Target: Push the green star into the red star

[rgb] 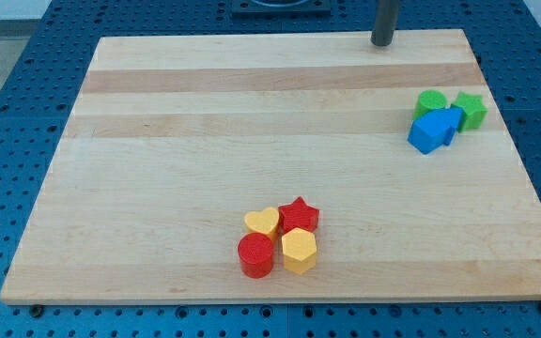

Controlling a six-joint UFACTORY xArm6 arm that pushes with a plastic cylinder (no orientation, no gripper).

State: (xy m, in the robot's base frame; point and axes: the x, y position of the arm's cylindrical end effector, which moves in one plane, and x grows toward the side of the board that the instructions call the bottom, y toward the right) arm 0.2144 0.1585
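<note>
The green star (471,109) sits near the view's right edge of the wooden board, touching the blue blocks. The red star (300,214) lies at the view's bottom middle, in a tight cluster with other blocks. My tip (381,43) rests at the view's top edge of the board, right of centre, well above and to the left of the green star and far from the red star. It touches no block.
A green round block (430,101) and two blue blocks (434,130) huddle left of the green star. A yellow heart (262,222), a red cylinder (255,254) and a yellow hexagon (299,250) surround the red star. The wooden board (205,131) lies on a blue perforated table.
</note>
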